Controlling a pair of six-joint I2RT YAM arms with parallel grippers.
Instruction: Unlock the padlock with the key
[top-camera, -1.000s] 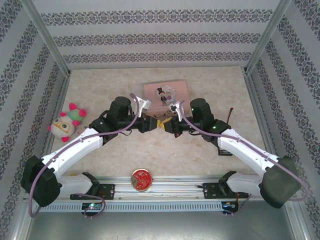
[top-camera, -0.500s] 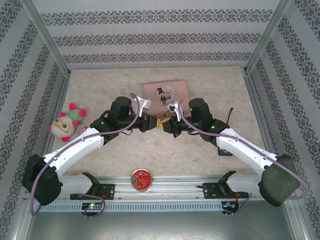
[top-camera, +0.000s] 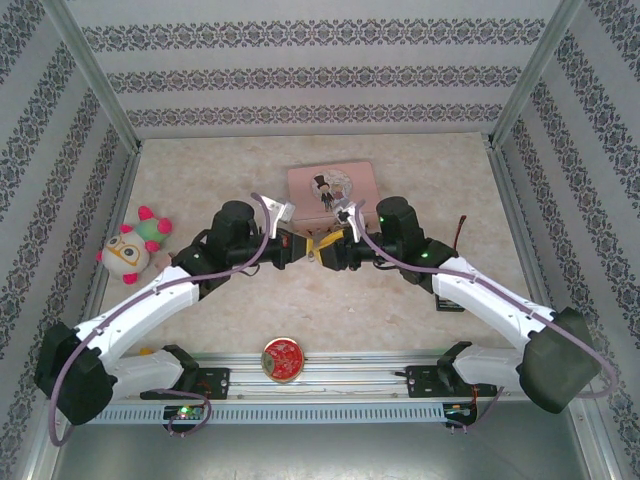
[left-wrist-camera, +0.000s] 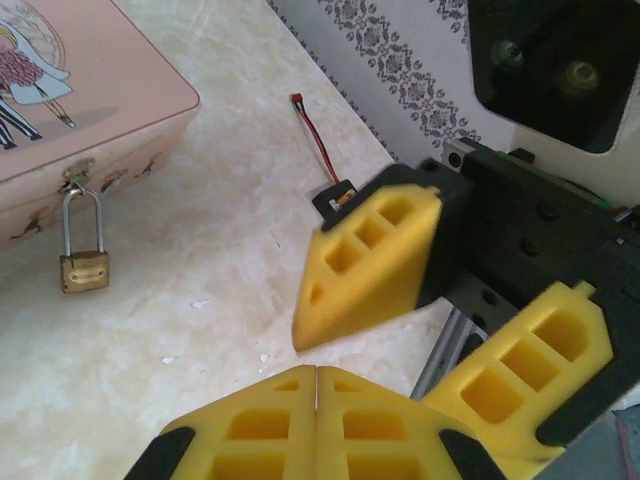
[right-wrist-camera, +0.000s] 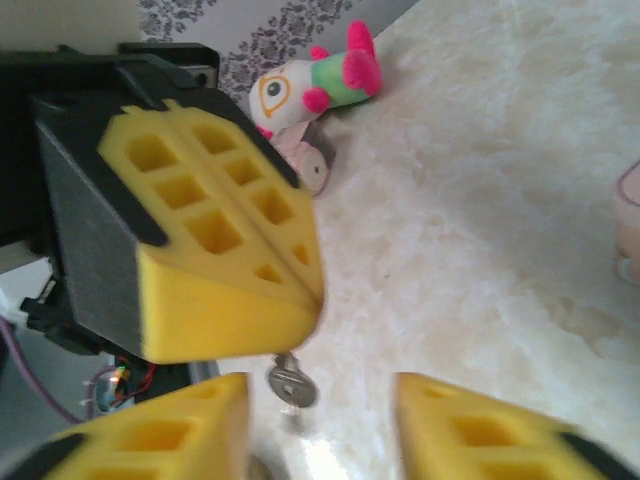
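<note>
The small brass padlock (left-wrist-camera: 84, 270) hangs by its silvery shackle from the hasp of the pink tin box (left-wrist-camera: 90, 100), which lies at the back of the table (top-camera: 345, 180). My left gripper (left-wrist-camera: 316, 375) is shut, its yellow pads pressed together. In the right wrist view the silver key (right-wrist-camera: 293, 383) hangs head down from those left fingertips (right-wrist-camera: 300, 275). My right gripper (right-wrist-camera: 320, 425) is open, its fingers standing on either side of the key and apart from it. Both grippers meet tip to tip in front of the box, the left gripper (top-camera: 298, 247) facing the right gripper (top-camera: 322, 248).
A plush toy (top-camera: 133, 245) lies at the left of the table. A round red-gold tin (top-camera: 283, 358) sits at the near edge between the arm bases. A thin red-black cable (left-wrist-camera: 315, 140) lies near the right wall. Patterned walls close in the table.
The right gripper has opened and let go of the key. The left gripper has shut on the key and drawn slightly left.
</note>
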